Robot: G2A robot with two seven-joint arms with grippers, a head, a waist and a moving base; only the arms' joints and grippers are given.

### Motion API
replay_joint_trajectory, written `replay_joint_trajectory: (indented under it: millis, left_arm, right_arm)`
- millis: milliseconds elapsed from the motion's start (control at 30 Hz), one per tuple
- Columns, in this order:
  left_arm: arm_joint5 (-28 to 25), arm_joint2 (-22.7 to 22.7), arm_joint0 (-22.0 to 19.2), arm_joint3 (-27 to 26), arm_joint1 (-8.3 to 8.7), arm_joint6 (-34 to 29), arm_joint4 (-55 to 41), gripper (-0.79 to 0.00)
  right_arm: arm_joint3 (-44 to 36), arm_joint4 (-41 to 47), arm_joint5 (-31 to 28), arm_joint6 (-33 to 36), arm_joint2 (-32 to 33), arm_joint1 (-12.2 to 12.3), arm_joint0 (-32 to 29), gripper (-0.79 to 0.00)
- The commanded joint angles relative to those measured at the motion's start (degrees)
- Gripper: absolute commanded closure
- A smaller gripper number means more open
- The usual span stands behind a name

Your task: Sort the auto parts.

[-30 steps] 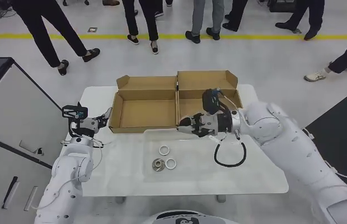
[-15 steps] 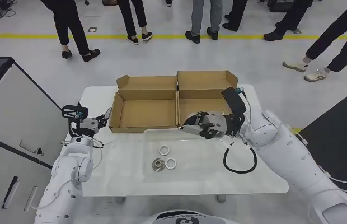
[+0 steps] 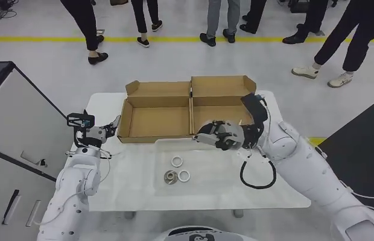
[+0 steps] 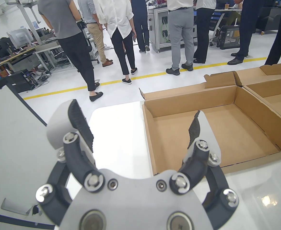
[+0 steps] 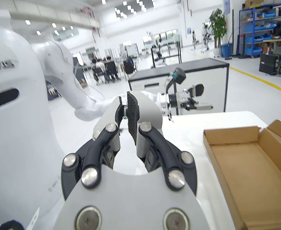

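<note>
My right gripper (image 3: pixel 201 135) hangs at the front edge of the right cardboard box (image 3: pixel 218 91). In the right wrist view it (image 5: pixel 124 111) is shut on a small threaded metal part (image 5: pixel 124 115). Two white rings (image 3: pixel 177 161) (image 3: pixel 184 176) and a grey metal disc part (image 3: pixel 170 177) lie together in a shallow clear tray on the white table (image 3: pixel 133 187), in front of the boxes. My left gripper (image 3: pixel 110 129) (image 4: pixel 135 118) stands open with nothing in it, just off the left box's (image 3: pixel 155 120) outer corner.
Both open boxes (image 4: pixel 226 125) sit side by side at the table's back, their floors bare. A black cable loop (image 3: pixel 257 175) hangs from the right arm above the table. A grey cabinet (image 3: pixel 21 120) stands to the left of the table.
The right wrist has rolled, swinging its camera to the right, while the gripper stays at the box's front edge. The left arm has not moved.
</note>
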Motion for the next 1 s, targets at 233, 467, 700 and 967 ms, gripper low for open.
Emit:
replay_joint_trajectory:
  millis: [233,467,700,967]
  left_arm:
    - [0.0,0.0,0.0,0.0,0.00,0.0,0.0,-0.785]
    - [0.0,0.0,0.0,0.0,0.00,0.0,0.0,-0.785]
    - [0.0,0.0,0.0,0.0,0.00,0.0,0.0,-0.785]
    - [0.0,0.0,0.0,0.0,0.00,0.0,0.0,-0.785]
  right_arm:
    - [-10.4,11.1,0.0,-3.8,1.6,-1.4,-2.1,0.000]
    - [-17.4,20.3,0.0,1.5,3.5,-4.4,-1.9,0.000]
    - [-16.6,34.7,0.0,18.2,6.2,-8.9,-2.8,0.000]
    - [-15.9,36.1,0.0,20.3,6.4,-9.4,-3.0,0.000]
